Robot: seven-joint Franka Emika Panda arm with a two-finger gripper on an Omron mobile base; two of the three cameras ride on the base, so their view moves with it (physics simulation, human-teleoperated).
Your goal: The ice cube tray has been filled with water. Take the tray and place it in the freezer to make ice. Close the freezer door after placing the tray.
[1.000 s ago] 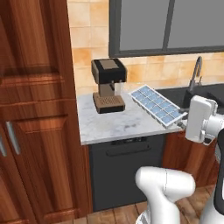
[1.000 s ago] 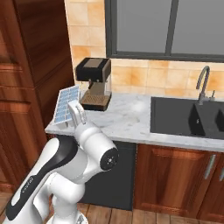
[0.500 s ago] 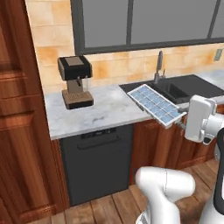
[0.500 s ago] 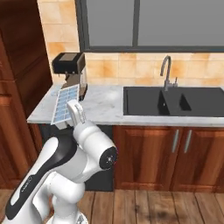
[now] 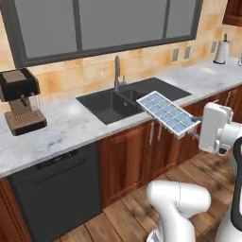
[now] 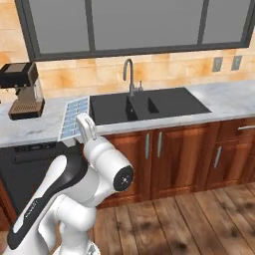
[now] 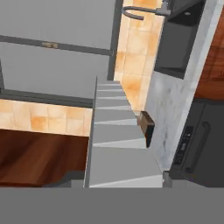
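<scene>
My gripper point(image 5: 190, 128) is shut on one end of the ice cube tray point(image 5: 167, 114), a white tray with a grid of light-blue cells of water point(image 5: 160, 109). It hangs in the air in front of the counter, tilted, at about counter height. From the right base view the tray point(image 6: 74, 118) sticks up to the left of the hand, with the gripper point(image 6: 79, 130) at its lower end. The hand view looks along the tray's pale underside point(image 7: 117, 144). The freezer and the freezer door are out of view.
A black sink point(image 5: 106, 105) with a curved faucet point(image 5: 116, 71) is set in the grey marble counter point(image 5: 71, 126). A coffee machine point(image 5: 21, 101) stands at the left. A dark dishwasher front point(image 5: 54, 189) and wooden cabinets point(image 6: 169, 149) lie below. Open wood floor point(image 6: 189, 219) stretches in front.
The whole picture has shifted: the base has moved right along the counter, so the coffee machine slid left and the sink came into view. The tray stays in my gripper.
</scene>
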